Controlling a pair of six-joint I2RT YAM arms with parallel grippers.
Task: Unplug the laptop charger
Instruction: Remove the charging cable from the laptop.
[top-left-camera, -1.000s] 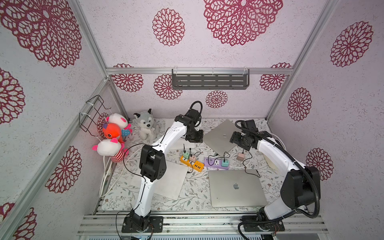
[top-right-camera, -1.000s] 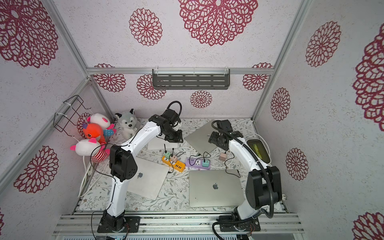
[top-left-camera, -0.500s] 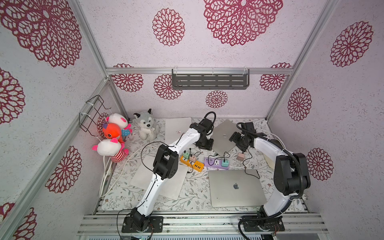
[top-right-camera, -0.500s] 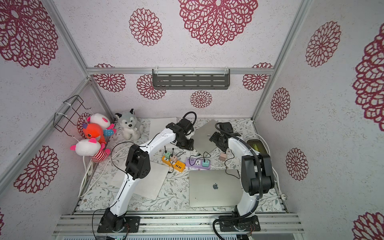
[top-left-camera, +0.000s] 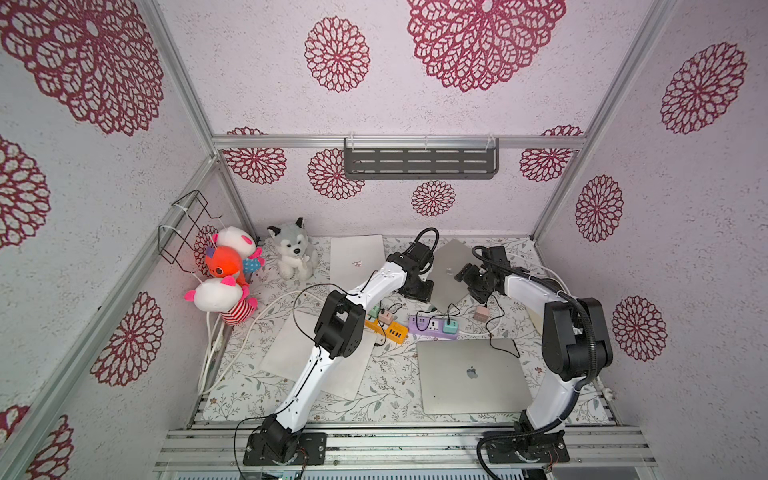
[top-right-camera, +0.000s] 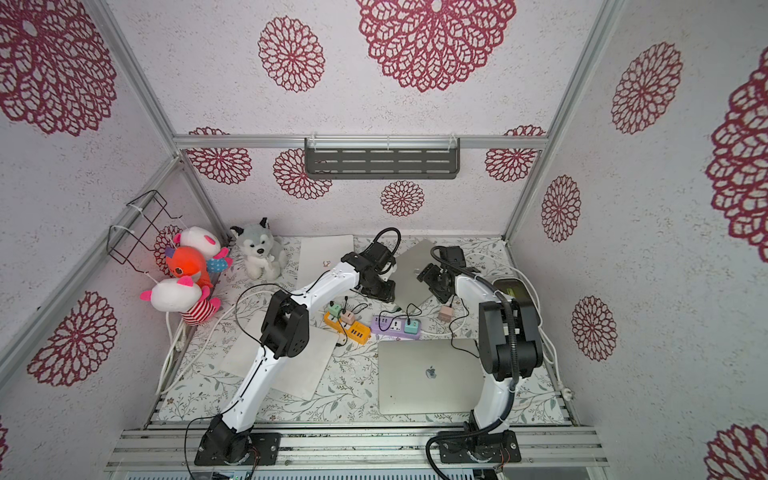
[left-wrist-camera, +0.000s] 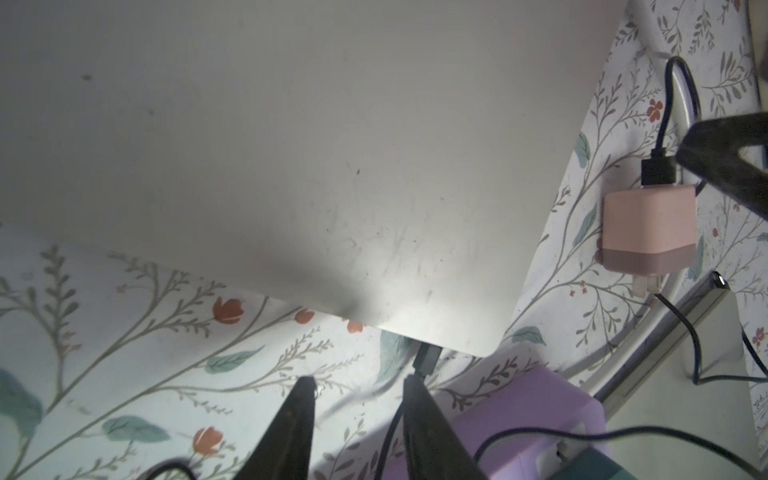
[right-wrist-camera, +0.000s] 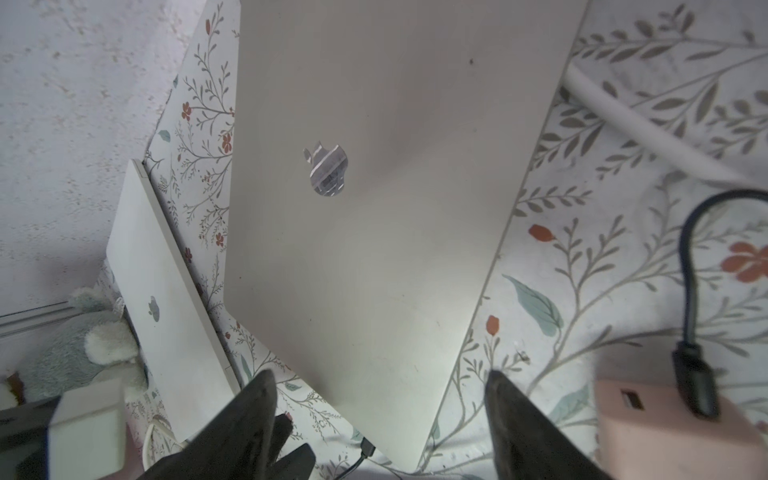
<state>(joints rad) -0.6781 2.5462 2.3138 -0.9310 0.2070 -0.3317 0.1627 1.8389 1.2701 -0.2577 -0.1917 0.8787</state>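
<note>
- Now left hand (left-wrist-camera: 358, 380) spread, empty; charger plug (left-wrist-camera: 428, 359) just ahead of one fingertip, seated in grey laptop (left-wrist-camera: 332, 166) edge.
- Right hand (right-wrist-camera: 380, 374) spread wide over same laptop's near corner.

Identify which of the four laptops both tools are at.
The grey laptop askew at the back, between left tool and right tool, a black plug in its edge; the other three lie away from both tools.
</note>
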